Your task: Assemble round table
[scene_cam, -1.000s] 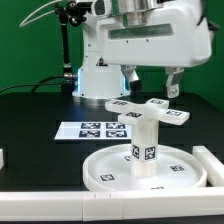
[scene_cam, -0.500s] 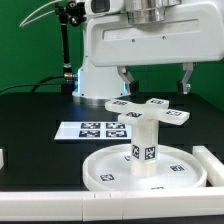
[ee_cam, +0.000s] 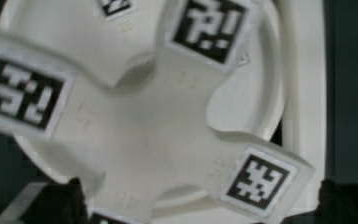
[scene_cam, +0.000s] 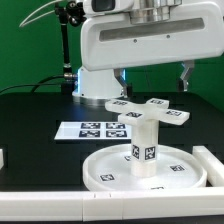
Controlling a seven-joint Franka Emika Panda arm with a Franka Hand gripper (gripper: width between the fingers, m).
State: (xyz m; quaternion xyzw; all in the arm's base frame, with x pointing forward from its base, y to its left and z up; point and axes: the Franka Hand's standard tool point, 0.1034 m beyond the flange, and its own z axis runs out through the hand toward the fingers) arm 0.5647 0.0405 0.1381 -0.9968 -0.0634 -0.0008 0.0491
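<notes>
The gripper is spread wide and empty over the white plastic cross-shaped piece sitting atop the short white post on the rimmed white disc, so I'd descend dead-centre, no tipping.

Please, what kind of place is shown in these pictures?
Most likely a robotics lab bench: a robot arm hangs over a black table, a green backdrop stands behind, and a marker board of printed tags lies on the table.

White cross-shaped piece, post and disc bear black-and-white tags.
</notes>
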